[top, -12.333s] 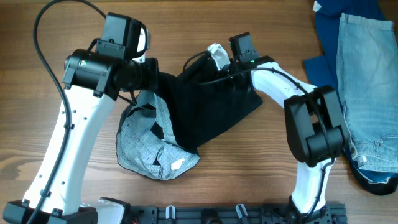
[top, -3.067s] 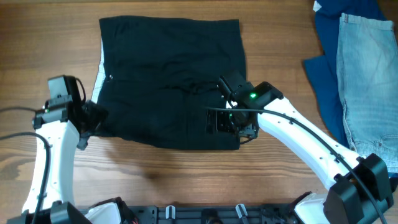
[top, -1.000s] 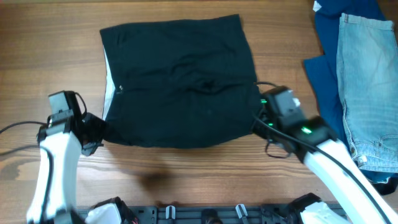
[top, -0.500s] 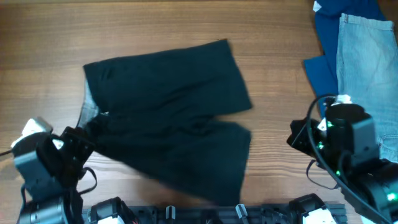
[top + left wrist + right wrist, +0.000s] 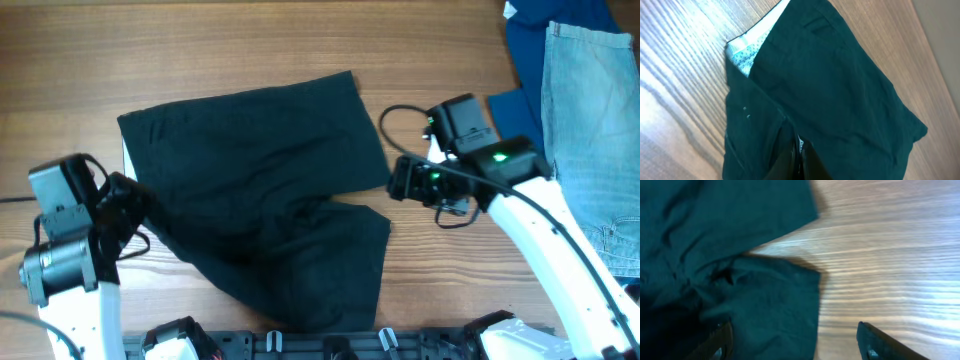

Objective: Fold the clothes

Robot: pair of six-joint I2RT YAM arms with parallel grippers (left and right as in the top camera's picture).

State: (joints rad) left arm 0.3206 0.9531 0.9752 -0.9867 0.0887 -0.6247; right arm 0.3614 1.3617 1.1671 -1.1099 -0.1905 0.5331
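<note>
On table (image 5: 300, 40): clothes (image 5: 250, 160) spread | L gripper (image 5: 795, 156) pinching them | R gripper (image 5: 797, 342) wide, empty

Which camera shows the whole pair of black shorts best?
The overhead view: the black shorts show nearly whole, both legs included. The left wrist view shows mainly the waist side with its pale lining; the right wrist view shows only the two leg ends.

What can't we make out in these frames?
Left gripper fingertips: left wrist view, buried in the black shorts; layers pinched unknown.
Right gripper fingertips: right wrist view, both visible above the bottom edge; contact with shorts unclear.
Jeans: overhead, cut by the right edge.
</note>
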